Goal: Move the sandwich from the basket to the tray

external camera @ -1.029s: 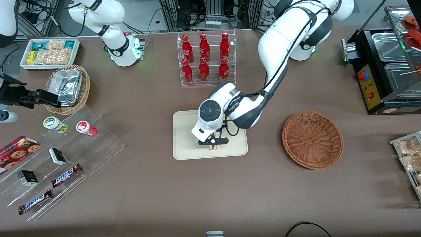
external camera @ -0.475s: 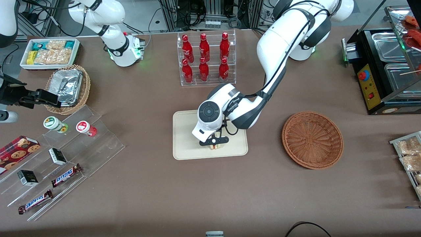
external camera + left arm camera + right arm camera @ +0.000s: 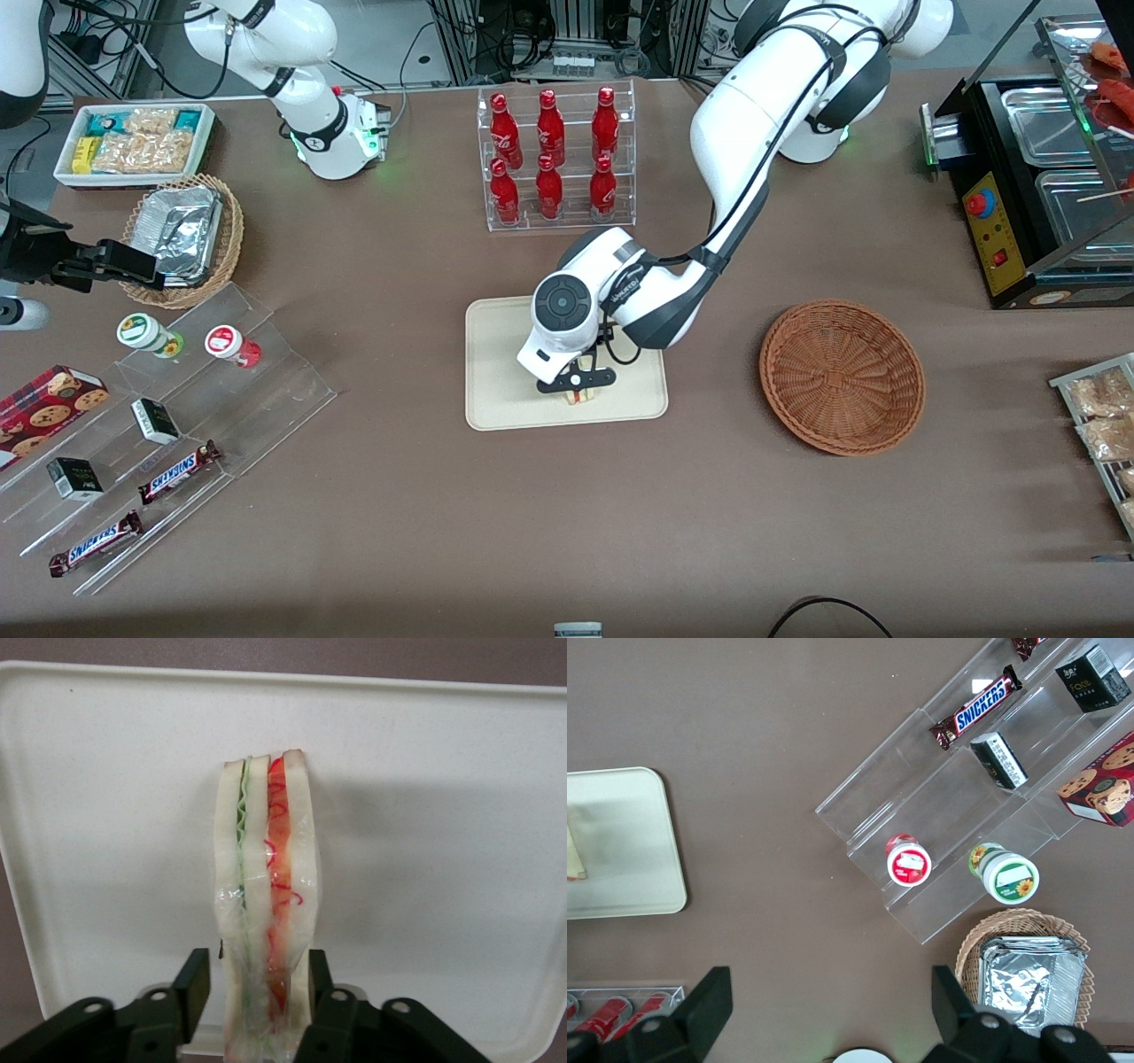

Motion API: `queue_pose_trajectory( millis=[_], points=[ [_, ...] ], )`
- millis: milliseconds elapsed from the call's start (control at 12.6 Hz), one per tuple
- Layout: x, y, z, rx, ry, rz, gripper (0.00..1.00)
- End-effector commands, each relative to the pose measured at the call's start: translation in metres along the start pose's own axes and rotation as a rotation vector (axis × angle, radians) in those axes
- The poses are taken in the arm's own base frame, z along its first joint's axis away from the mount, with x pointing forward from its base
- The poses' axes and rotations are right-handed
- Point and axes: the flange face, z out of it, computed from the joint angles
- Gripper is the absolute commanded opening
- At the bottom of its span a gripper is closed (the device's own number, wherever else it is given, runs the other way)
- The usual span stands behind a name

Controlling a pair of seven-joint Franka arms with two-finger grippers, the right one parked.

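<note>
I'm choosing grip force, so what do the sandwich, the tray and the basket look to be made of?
Sandwich, between the gripper's fingers over the tray: soft pale bread, seemingly under clear glossy film. Tray: matte cream, faintly speckled, probably plastic. Basket: reddish-brown woven wicker, ribbed strands.

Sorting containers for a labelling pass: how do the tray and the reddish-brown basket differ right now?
The tray is flat, cream and rectangular; the basket is round, woven and reddish-brown. The tray has the sandwich over it, gripped by the end effector; the basket holds nothing. Both sit on the brown table.
</note>
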Motion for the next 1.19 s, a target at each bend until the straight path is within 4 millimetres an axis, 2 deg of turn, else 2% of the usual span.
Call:
queue_pose_trajectory(
  millis=[0,317,554,633,712,791,871,950,1108],
  points=[
    [-0.001,0.001,-0.027,-0.006,0.042,0.001,1.00],
    [-0.003,-0.013,-0.078,-0.005,0.058,0.052,1.00],
    [0.010,-0.039,-0.114,-0.003,0.073,0.075,1.00],
    [0.007,-0.045,-0.127,0.009,0.078,0.137,1.00],
    [0.021,-0.066,-0.134,0.016,0.071,0.149,1.00],
    [0.024,-0.081,-0.152,0.023,0.069,0.145,1.00],
    [0.031,-0.100,-0.160,0.034,0.060,0.138,1.00],
    [0.041,-0.132,-0.175,0.031,0.062,0.155,1.00],
    [0.041,-0.169,-0.188,0.044,0.051,0.258,1.00]
  ],
)
